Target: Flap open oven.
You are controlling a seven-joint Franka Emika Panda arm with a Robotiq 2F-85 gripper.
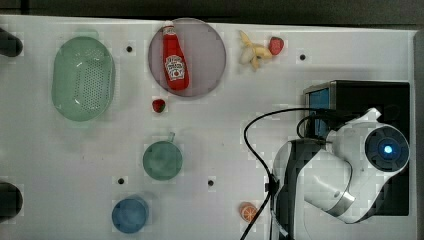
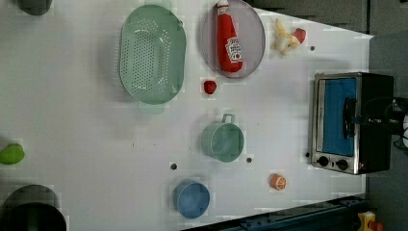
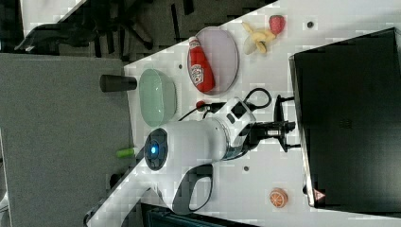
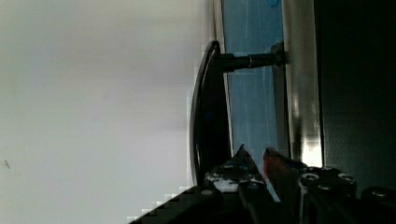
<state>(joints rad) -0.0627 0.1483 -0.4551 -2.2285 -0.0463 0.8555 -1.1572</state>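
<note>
The oven (image 2: 337, 96) stands at the left view's right edge, with a black top (image 1: 360, 95), a silver frame and a blue glass door (image 4: 252, 93) that looks upright against the frame. Its dark bar handle (image 2: 348, 108) stands off the glass on a post. My gripper (image 4: 258, 158) reaches over the oven top (image 3: 350, 118) to the handle (image 3: 279, 111). Both fingertips sit in the gap between the handle (image 4: 210, 116) and the glass, a little apart, with nothing between them. The nearer fingertip (image 4: 240, 161) lies close against the handle's inner side.
An orange slice (image 1: 247, 211) lies close to the arm's base, and a black cable (image 1: 255, 150) loops over the table. Further off are a green cup (image 1: 162, 160), a blue cup (image 1: 129, 215), a strawberry (image 1: 158, 105), a ketchup bottle (image 1: 174, 60) on a purple plate (image 1: 207, 50), a green colander (image 1: 83, 78) and a banana (image 1: 252, 52).
</note>
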